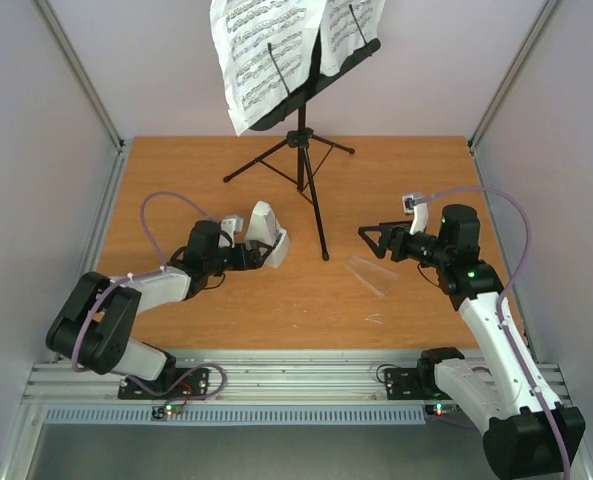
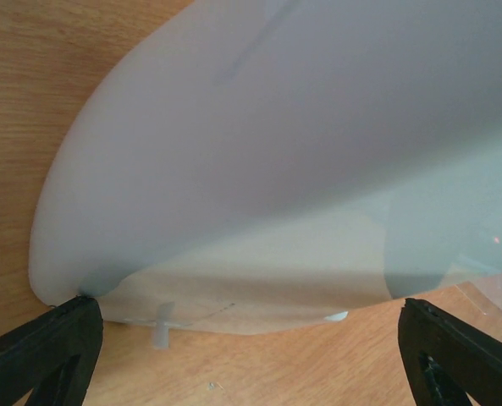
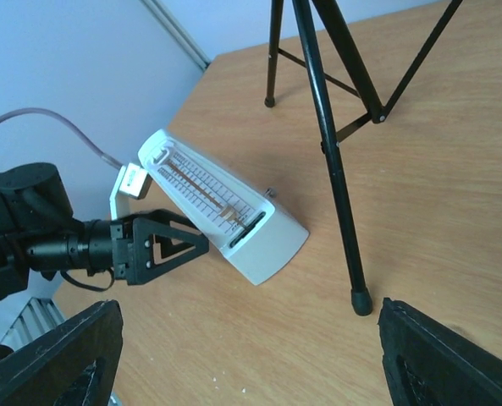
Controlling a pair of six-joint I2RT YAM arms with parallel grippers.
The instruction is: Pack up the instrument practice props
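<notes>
We hold the metronome [image 1: 267, 232] between our left gripper's [image 2: 251, 338] widely spread fingers.
It stands on the table [image 1: 176, 170], left of the music stand [image 1: 301, 140]; our right gripper [image 1: 373, 238] gapes empty near the clear cover [image 1: 374, 275].

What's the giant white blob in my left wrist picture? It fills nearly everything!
Observer: That's the pale grey metronome, close up in front of the left gripper.
Operator: Where's the other arm?
Observer: The right gripper hangs open and empty near the clear cover lying on the table.
Operator: Is the music packed?
Observer: No, the sheet-music pages sit on the music stand at the back.
</notes>
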